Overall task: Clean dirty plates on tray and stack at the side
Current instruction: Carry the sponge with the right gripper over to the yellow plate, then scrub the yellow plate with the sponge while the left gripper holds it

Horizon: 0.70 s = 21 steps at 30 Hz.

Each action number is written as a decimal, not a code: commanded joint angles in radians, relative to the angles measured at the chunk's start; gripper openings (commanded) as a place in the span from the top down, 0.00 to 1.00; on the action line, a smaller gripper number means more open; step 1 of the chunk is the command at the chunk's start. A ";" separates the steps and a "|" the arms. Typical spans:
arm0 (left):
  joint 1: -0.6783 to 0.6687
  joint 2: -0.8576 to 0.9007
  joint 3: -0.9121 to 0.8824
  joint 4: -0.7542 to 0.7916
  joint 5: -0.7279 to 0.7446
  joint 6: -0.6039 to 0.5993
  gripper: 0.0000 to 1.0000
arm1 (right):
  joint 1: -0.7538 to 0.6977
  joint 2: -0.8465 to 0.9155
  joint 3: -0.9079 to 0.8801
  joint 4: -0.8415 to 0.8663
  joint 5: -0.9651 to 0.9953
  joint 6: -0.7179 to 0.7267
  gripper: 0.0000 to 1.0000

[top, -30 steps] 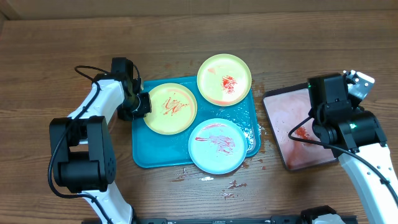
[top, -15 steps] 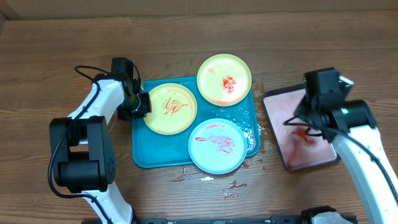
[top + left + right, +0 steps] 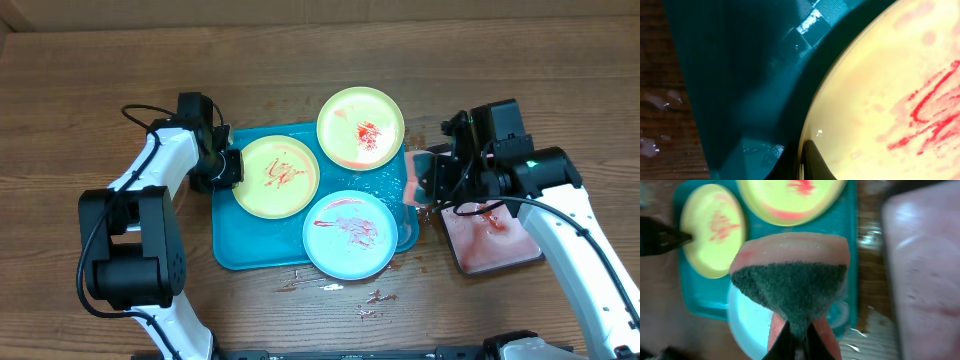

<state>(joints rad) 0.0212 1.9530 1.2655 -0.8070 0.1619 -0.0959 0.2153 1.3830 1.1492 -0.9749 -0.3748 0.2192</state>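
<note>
Three smeared plates lie on the teal tray (image 3: pixel 228 240): a yellow-green plate (image 3: pixel 275 175) at the left, another yellow-green plate (image 3: pixel 360 128) overhanging the far rim, and a light blue plate (image 3: pixel 350 233) at the front. My left gripper (image 3: pixel 228 167) is shut on the left plate's rim (image 3: pixel 880 100), one dark finger (image 3: pixel 812 160) lying on its inner edge. My right gripper (image 3: pixel 428 185) hangs at the tray's right edge, shut on a pink sponge (image 3: pixel 790 280) whose green scouring side faces the camera. Below it show the blue plate (image 3: pixel 747 325) and the tray (image 3: pixel 705 297).
A smaller black-rimmed tray (image 3: pixel 490 235) with a pinkish, sauce-stained inside sits right of the teal tray. Wet smears and red drips (image 3: pixel 375 297) mark the wooden table in front of the teal tray. The left arm's base stands at the front left.
My right arm has swung left from over the pinkish tray to the teal tray's right edge, carrying the sponge. The left gripper and the plates have not moved.
</note>
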 commanded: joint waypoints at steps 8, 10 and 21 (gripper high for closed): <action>-0.002 0.035 -0.019 -0.004 0.023 0.051 0.96 | 0.199 0.057 0.002 0.244 -0.234 0.054 0.96; -0.002 0.035 -0.019 -0.004 0.024 0.051 0.96 | 0.260 0.106 0.002 0.325 -0.233 0.101 0.96; -0.002 0.035 -0.019 -0.004 0.061 0.051 0.96 | 0.502 0.469 0.002 0.916 -0.241 0.430 0.96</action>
<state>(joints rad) 0.0212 1.9553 1.2629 -0.8078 0.2104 -0.0704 0.6949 1.7912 1.1461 -0.1143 -0.6144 0.5018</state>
